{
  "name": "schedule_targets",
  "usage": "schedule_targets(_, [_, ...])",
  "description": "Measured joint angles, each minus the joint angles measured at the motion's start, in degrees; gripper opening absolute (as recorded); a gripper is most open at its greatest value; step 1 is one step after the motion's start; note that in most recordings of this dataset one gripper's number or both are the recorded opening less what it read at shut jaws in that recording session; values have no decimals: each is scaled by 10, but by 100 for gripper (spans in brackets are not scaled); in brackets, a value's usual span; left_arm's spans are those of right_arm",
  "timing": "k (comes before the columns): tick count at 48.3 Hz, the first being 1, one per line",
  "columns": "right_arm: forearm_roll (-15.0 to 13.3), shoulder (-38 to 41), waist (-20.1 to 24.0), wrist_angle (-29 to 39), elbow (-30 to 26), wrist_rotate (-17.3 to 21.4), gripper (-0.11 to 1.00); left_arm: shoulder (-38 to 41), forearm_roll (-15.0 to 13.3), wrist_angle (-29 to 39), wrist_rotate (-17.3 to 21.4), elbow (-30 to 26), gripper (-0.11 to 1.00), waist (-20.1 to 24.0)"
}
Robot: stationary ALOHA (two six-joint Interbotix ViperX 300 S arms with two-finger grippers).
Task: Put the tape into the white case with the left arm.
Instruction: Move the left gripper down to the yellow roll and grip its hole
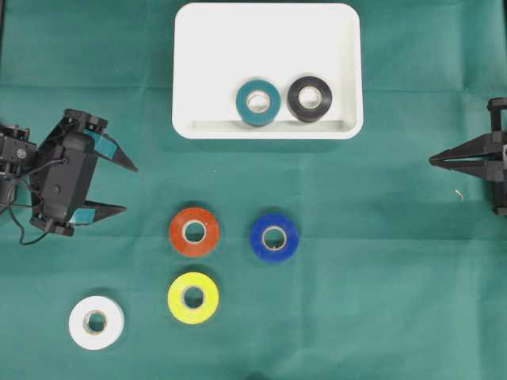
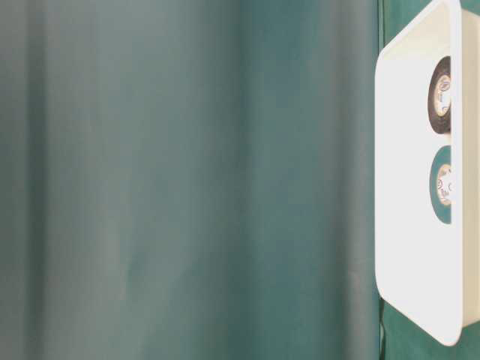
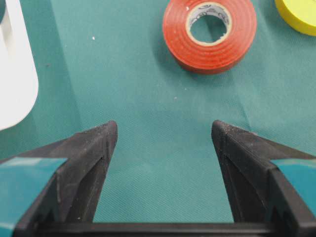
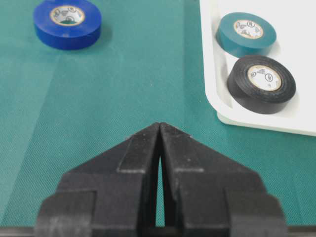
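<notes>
The table-level view is mostly a blurred green cloth; only the white case (image 2: 416,225) shows at its right edge, cut off by the frame, with the black tape (image 2: 439,95) and teal tape (image 2: 442,184) half hidden behind its rim. In the overhead view the right end effector (image 1: 434,161) is cropped at the right edge, its jaws clenched on nothing. The left end effector (image 1: 129,190) sits at centre left — released, fingers spread, empty. The case lies at top centre of the desk (image 1: 380,261). Four rolls lie outside it, below: red tape (image 1: 194,231) nearest the left fingertips, blue tape (image 1: 274,237) to its right, yellow tape (image 1: 193,298) beneath, white tape (image 1: 96,322) at lower left.
</notes>
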Motion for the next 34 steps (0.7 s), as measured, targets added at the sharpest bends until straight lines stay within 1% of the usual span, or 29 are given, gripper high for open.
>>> schedule_targets(11, [0, 0, -1, 0, 0, 1, -9, 3, 1, -1, 0, 0, 77, -4])
schedule_targets(20, [0, 0, -1, 0, 0, 1, -9, 40, 0, -22, -2, -6, 77, -23])
schedule_targets(34, [0, 0, -1, 0, 0, 0, -9, 134, 0, -37, -1, -71, 77, -70])
